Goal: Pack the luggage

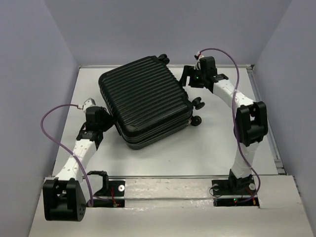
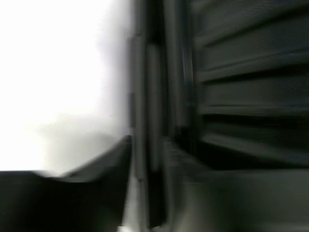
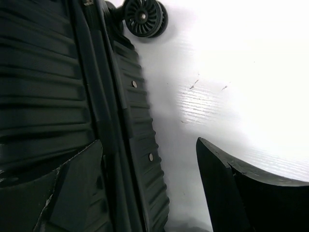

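The luggage (image 1: 145,101) is a large black ribbed hard-shell suitcase that lies flat and closed on the white table, turned at an angle. My left gripper (image 1: 107,123) is at its near-left edge. The left wrist view is blurred: the ribbed shell (image 2: 241,87) and its seam fill the right side, and the open gripper (image 2: 154,203) straddles that edge. My right gripper (image 1: 189,80) is at the middle of the right side, between the wheels. In the right wrist view it (image 3: 147,145) is open, one finger over the shell (image 3: 43,96), the other over the table, with the rim between them.
Small black wheels (image 1: 198,103) stick out on the suitcase's right side; one shows in the right wrist view (image 3: 142,17). White table (image 1: 197,148) is bare at the near right. Grey walls enclose the left, back and right. A metal rail (image 1: 173,177) runs along the near edge.
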You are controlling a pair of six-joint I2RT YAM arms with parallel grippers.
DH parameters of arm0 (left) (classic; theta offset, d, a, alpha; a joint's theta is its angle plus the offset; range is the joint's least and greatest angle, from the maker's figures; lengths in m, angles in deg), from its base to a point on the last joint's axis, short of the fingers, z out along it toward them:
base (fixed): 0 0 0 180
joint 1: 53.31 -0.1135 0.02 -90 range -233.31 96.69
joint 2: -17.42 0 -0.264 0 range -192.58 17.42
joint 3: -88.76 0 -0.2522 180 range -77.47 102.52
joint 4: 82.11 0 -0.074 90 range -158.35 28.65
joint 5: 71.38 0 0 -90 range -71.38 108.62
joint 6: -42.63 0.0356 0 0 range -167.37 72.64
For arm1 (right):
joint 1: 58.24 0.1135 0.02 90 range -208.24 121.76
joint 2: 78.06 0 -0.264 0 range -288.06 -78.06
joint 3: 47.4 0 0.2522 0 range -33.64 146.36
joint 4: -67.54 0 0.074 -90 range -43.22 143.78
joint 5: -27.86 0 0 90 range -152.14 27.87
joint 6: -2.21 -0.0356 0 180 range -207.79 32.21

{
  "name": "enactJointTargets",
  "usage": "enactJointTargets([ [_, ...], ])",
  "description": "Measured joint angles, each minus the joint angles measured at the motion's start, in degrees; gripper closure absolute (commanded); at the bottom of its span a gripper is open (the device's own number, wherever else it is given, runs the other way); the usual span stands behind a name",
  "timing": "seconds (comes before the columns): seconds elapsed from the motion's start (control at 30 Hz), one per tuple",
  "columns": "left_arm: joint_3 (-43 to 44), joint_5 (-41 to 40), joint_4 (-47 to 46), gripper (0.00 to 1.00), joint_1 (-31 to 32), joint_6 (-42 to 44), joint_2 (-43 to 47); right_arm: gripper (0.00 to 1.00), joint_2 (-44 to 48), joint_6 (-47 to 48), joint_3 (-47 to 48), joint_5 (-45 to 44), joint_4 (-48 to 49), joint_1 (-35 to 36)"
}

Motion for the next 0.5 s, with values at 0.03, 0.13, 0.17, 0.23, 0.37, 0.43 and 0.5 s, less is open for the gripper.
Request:
enactJointTargets([
  [0.03, 0.2, -1.0, 1.1, 0.22, 0.0, 0.3, 0.3, 0.15, 0.7, 0.1, 0.2, -0.7, -0.4, 0.0],
  [0.13, 2.2, -6.4, 6.4, 0.01, -0.1, 1.7, 3.4, 0.21, 3.6, 1.4, 0.2, -2.3, -1.9, 0.3],
  [0.17, 2.7, -7.4, 7.4, 0.01, -0.2, 1.7, 5.1, 0.28, 5.0, 1.9, 0.1, -2.8, -2.5, 0.3],
  [0.23, 4.2, -8.4, 7.6, 0.01, 0.3, 1.7, 9.6, 0.39, 9.5, 2.8, -1.5, -2.6, -2.5, 1.0],
  [0.37, 8.3, -8.0, 5.2, 0.01, 1.4, 1.9, 18.4, 0.84, 23.7, 3.9, -10.1, -0.3, 2.1, 4.3],
  [0.43, 9.0, -5.4, 3.7, 0.01, 1.6, 2.5, 20.7, 0.89, 32.9, 4.5, -17.6, 2.0, 5.9, 5.5],
  [0.5, 9.0, -0.8, 3.1, 0.01, 1.6, 3.1, 22.7, 0.84, 42.1, 4.1, -25.9, 4.9, 10.5, 6.3],
])
